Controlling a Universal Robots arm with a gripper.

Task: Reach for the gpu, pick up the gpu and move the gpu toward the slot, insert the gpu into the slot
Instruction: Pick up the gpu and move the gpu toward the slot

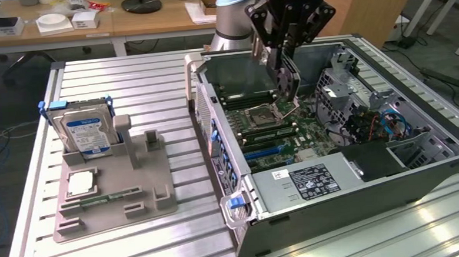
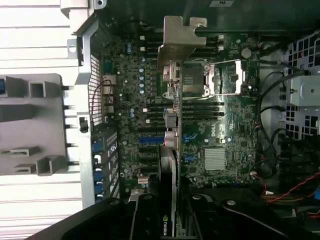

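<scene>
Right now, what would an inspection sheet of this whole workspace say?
Surface: ribbed metal table carrying an open computer case.
Job's things: gpu hanging upright above the motherboard; blue slot empty.
Clutter: grey holder with hard drive, processor chip, memory stick.
Hand: hand shut on the gpu.
Cables: blue wires inside the case.
Surroundings: wooden desks behind; floor cables at the exterior view's right.
</scene>
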